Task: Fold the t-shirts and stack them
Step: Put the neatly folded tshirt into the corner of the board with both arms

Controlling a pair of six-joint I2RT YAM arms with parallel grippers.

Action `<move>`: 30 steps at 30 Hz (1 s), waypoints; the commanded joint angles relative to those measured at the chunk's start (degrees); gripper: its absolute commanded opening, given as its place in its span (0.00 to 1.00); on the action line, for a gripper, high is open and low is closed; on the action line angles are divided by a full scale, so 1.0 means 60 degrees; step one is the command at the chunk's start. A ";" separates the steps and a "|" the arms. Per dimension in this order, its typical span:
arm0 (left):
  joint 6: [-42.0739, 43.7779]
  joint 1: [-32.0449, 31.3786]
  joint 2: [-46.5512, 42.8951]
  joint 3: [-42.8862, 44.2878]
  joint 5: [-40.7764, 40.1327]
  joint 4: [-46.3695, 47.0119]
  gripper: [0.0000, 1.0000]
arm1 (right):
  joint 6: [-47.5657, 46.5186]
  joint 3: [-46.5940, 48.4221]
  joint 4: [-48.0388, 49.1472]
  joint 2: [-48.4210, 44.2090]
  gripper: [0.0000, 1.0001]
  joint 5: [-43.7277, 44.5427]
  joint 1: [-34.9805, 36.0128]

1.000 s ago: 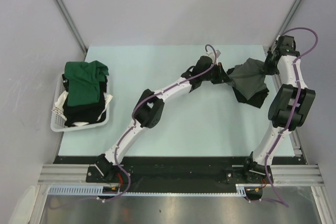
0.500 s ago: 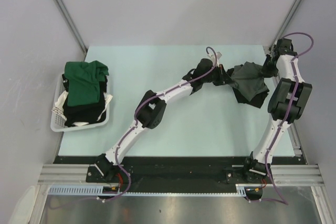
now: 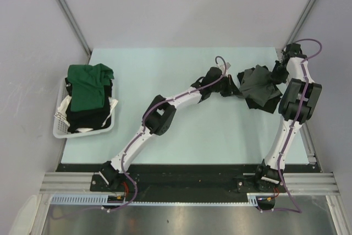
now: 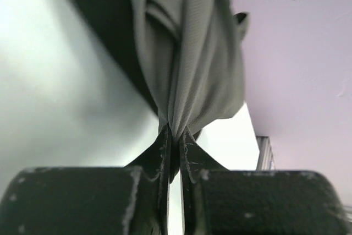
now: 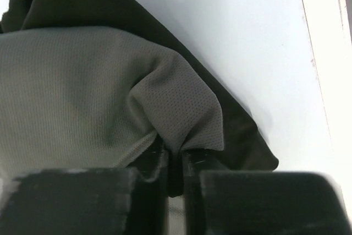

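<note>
Over pale table (image 3: pixel 143 70), near its far right corner, charcoal grey t-shirt (image 3: pixel 258 83) held loosely folded between left gripper (image 4: pixel 174 136) and right gripper (image 5: pixel 175 155), each clamped tight on a fold of cloth; best now to lay it down on the dark folded cloth beneath, open both grippers and draw back.

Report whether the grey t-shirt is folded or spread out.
Folded: the grey t-shirt is loosely folded, being laid on the dark folded cloth between the left end effector and right end effector, each shut on a pinch of cloth.
</note>
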 commanded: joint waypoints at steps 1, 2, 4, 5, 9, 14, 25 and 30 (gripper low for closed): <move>0.0435 0.0131 -0.0748 -0.0246 0.0553 -0.0620 0.11 | 0.0040 0.0548 0.0448 0.0238 0.27 0.1005 -0.0211; 0.0479 0.0131 -0.0777 -0.0261 0.0568 -0.0620 0.11 | 0.0070 0.0533 0.0477 0.0194 0.31 0.1020 -0.0211; 0.0611 0.0116 -0.0836 -0.0319 0.0553 -0.0620 0.11 | 0.0084 0.0533 0.0492 0.0136 0.40 0.0961 -0.0211; 0.0655 0.0116 -0.0851 -0.0320 0.0568 -0.0620 0.14 | 0.0099 0.0533 0.0463 -0.0010 0.53 0.1048 -0.0211; 0.0831 0.0116 -0.0953 -0.0349 0.0568 -0.0693 0.66 | 0.0085 0.0475 0.0565 -0.0450 1.00 0.1444 -0.0211; 0.0875 0.0116 -0.1158 -0.0597 0.0597 -0.0561 1.00 | 0.0099 0.0431 0.0565 -0.0889 1.00 0.1723 -0.0211; 0.1724 0.0160 -0.2841 -0.2544 0.0290 -0.0342 1.00 | -0.0003 0.0723 0.0639 -0.2542 1.00 0.1197 0.0432; 0.2353 0.0174 -0.4218 -0.3600 0.0377 0.0055 1.00 | 0.0289 0.0186 0.0916 -0.3612 1.00 0.0990 0.1413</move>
